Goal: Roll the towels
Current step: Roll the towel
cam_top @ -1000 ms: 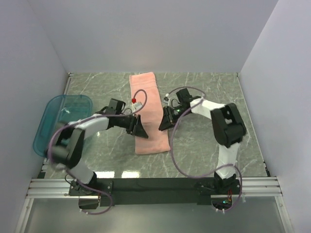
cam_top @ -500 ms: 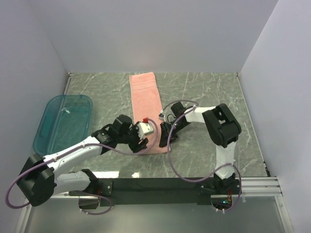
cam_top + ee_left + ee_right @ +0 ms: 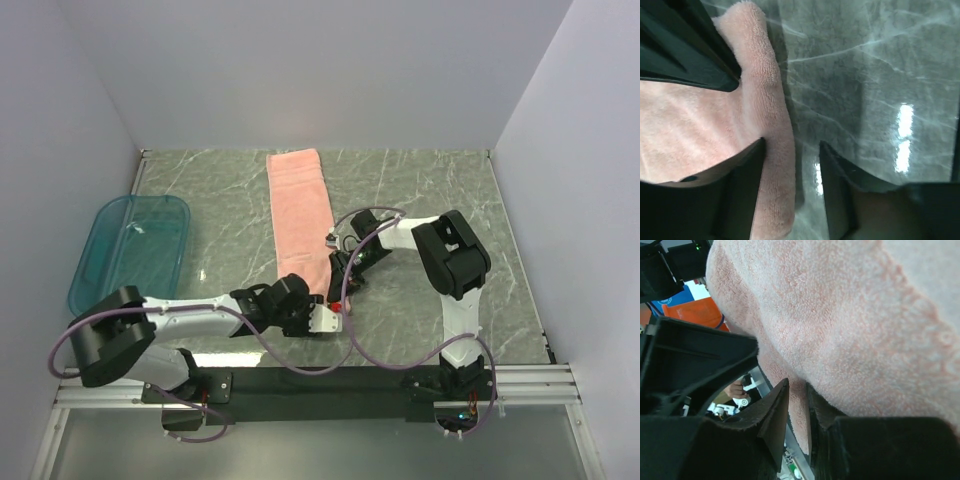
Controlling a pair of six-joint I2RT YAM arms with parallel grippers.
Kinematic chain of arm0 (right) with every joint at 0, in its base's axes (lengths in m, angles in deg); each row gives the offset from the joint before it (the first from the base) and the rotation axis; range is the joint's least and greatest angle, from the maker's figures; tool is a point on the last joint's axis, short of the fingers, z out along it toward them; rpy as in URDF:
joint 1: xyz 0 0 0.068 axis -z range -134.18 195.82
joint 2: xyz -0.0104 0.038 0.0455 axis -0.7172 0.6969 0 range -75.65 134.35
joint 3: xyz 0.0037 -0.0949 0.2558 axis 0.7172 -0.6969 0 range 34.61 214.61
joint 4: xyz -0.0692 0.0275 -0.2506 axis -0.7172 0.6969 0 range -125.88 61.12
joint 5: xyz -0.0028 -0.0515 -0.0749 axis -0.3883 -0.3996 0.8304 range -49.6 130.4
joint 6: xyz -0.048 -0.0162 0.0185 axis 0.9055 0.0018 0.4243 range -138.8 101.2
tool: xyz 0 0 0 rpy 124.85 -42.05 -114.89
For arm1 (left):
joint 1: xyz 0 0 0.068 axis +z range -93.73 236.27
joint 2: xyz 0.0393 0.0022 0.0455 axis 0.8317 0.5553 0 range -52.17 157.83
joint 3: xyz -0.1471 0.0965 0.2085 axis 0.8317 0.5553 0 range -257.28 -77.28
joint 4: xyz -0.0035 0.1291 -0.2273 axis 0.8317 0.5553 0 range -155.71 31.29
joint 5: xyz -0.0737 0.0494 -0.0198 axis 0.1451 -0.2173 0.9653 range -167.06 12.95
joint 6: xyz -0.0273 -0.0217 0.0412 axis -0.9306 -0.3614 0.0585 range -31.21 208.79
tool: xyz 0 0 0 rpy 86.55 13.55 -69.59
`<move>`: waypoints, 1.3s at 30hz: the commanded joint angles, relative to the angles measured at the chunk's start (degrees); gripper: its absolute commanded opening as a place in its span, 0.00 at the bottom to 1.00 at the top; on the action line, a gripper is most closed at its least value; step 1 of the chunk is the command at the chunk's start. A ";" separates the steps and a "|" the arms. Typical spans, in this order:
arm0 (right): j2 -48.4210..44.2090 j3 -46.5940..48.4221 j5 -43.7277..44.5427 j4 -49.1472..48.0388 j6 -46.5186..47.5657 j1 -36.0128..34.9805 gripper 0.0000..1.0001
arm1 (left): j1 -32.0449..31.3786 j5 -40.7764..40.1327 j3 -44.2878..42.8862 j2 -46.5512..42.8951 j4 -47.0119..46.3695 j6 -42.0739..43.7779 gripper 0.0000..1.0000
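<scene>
We grab the towel (image 3: 300, 205) hem to start rolling: right gripper (image 3: 797, 407) pinches it, left gripper (image 3: 791, 150) gapes astride; next, clamp and curl.

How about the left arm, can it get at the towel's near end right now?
Probably yes: the left pincer sits right there, the edge of the towel between its open fingers, nothing blocking.
</scene>
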 commanded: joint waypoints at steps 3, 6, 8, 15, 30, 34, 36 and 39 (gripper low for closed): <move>-2.89 0.14 3.68 -0.86 2.52 -0.20 0.25 | -1.69 -2.73 0.78 3.97 -6.96 3.99 0.42; -5.17 1.54 3.33 2.20 6.21 -0.11 0.24 | -1.95 -2.65 -0.71 6.35 -3.98 3.29 0.27; -7.11 3.55 3.41 2.84 7.53 -0.20 0.24 | -1.95 -1.86 -1.59 6.88 -1.27 3.28 0.22; -8.01 12.25 8.24 -2.80 4.10 -0.20 0.24 | -1.95 1.92 -2.56 5.04 3.93 1.00 0.01; 1.40 9.46 13.43 -7.98 1.29 -2.74 0.23 | 6.74 16.07 -11.87 0.72 15.45 -7.17 0.00; 1.40 8.49 12.99 -7.62 1.82 -3.10 0.23 | 11.92 18.45 -15.30 1.69 16.24 -7.79 0.00; 1.32 8.40 12.73 -7.28 1.99 -3.36 0.22 | 13.60 18.54 -16.88 2.31 15.90 -7.44 0.00; 1.14 8.75 12.64 -6.49 2.52 -3.80 0.22 | 17.38 18.45 -18.29 3.89 14.15 -7.44 0.00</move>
